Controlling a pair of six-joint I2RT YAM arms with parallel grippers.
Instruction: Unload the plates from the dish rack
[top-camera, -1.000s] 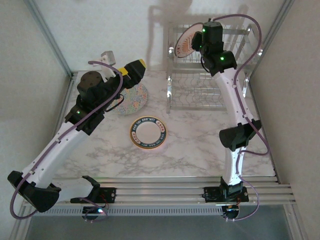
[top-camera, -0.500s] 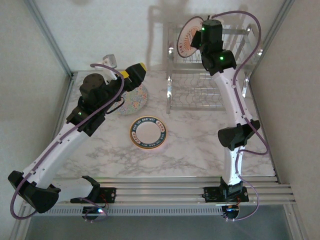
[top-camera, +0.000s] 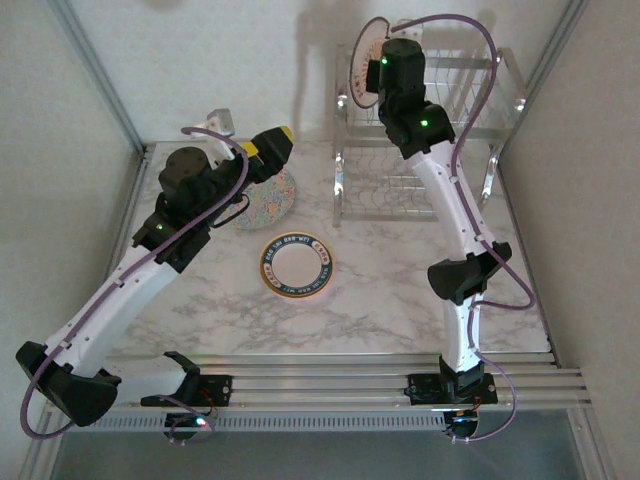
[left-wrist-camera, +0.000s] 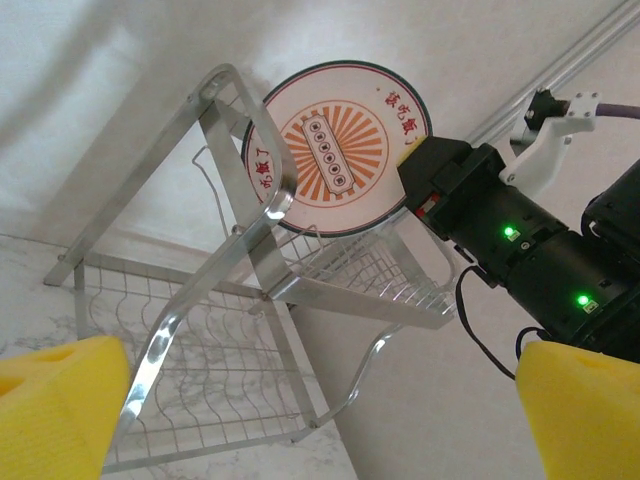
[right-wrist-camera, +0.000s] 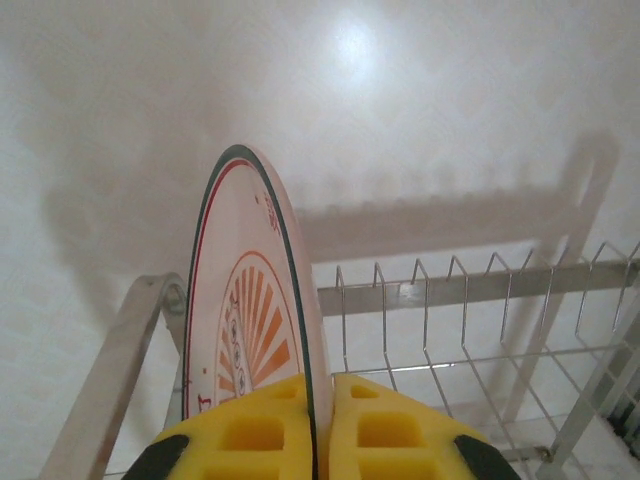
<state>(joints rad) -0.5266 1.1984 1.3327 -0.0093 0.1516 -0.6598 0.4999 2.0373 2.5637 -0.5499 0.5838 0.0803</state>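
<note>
My right gripper (top-camera: 384, 72) (right-wrist-camera: 318, 402) is shut on the edge of a white plate (top-camera: 364, 72) (right-wrist-camera: 238, 322) with an orange sunburst centre and dark rim. The plate is upright, over the left end of the chrome dish rack's (top-camera: 455, 105) (right-wrist-camera: 452, 288) upper shelf. The left wrist view shows the plate's face (left-wrist-camera: 335, 150) beside the rack's leg (left-wrist-camera: 250, 235). My left gripper (top-camera: 250, 135) (left-wrist-camera: 320, 420) is open and holds nothing, left of the rack, above a floral-speckled plate (top-camera: 270, 198) lying flat on the table.
A plate with an orange rim and a dark lettered band (top-camera: 297, 264) lies flat at mid-table. The rack's lower wire shelf (top-camera: 395, 190) holds nothing I can see. Walls close in behind and on both sides of the marble table (top-camera: 380, 300).
The right gripper has shut on the sunburst plate and lifted it up and leftward off the rack's upper shelf. The left arm has barely moved.
</note>
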